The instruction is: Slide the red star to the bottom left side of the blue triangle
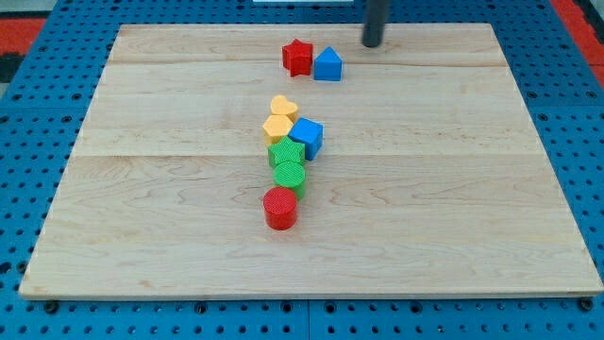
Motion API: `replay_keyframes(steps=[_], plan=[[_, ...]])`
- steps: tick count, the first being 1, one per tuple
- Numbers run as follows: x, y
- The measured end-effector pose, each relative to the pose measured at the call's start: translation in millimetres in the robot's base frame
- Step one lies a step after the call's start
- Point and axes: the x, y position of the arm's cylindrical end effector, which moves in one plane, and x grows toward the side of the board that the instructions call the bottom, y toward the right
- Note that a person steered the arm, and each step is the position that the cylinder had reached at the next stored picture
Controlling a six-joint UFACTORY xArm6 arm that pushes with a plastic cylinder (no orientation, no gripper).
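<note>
I count eight blocks on the wooden counter (142,236), in two groups. Near the view's top sits a pair: one red star (298,57) and one blue triangle (328,64), the star touching the triangle's left side, level with it or slightly higher in the view. My tip (373,44) is down near the view's top edge, to the right of the triangle and clear of it, with a small gap between them; the rod runs up out of the picture. There are no fingers on this rig, only the straight dark rod, so nothing is spread, closed or clamped.

The other six blocks form a tight column around the counter's middle, well apart from the top pair. From the top down: one yellow heart (283,107), one yellow hexagon (279,127) touching it below, one blue cube (307,138) pressed against the hexagon's right side, one green star (286,153), one green cylinder (289,176), and one red cylinder (280,208) at the bottom end. Each touches or nearly touches its neighbour.

By colour that makes two red, two blue, two yellow and two green
</note>
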Motion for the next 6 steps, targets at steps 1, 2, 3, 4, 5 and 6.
replay_keyframes(steps=[1, 2, 3, 4, 5, 6], plan=[[-6.2, -78.7], [13.0, -97.6], [57.0, -70.6], [68.1, -59.9], [93.8, -59.7], [61.3, -56.3]])
